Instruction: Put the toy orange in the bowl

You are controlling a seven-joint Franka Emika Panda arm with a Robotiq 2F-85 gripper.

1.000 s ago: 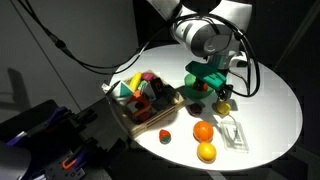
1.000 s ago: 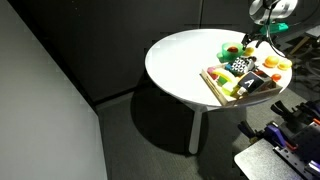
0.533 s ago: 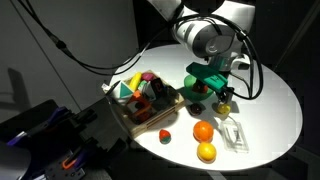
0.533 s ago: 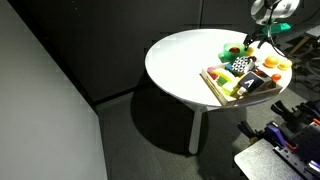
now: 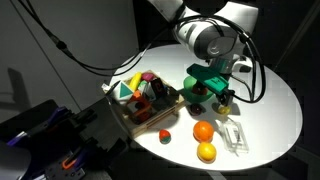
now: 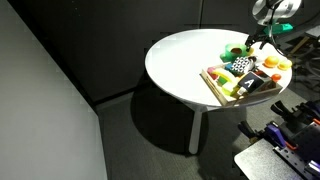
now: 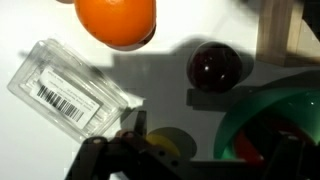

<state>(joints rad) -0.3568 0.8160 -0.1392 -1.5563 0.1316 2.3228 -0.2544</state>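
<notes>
The deep-orange toy orange (image 5: 203,131) lies on the white table in front of the gripper, and it fills the top of the wrist view (image 7: 115,20). The green bowl (image 5: 203,73) sits behind it, under the arm, and its rim shows at the lower right of the wrist view (image 7: 235,120). My gripper (image 5: 222,98) hangs low beside the bowl, apart from the orange. In the wrist view the gripper (image 7: 198,137) looks open, with a small yellow lemon (image 7: 165,143) by its left finger. It holds nothing.
A yellower ball (image 5: 206,152) lies near the table's front edge. A clear plastic packet (image 5: 233,133) with a barcode (image 7: 65,85) lies beside the orange. A dark red ball (image 7: 215,68) sits by the bowl. A wooden tray (image 5: 128,112) of mixed toys stands to the left.
The gripper has shifted slightly over the lemon, which now hardly shows in the exterior view. The orange has not moved, but the bowl has shifted slightly.
</notes>
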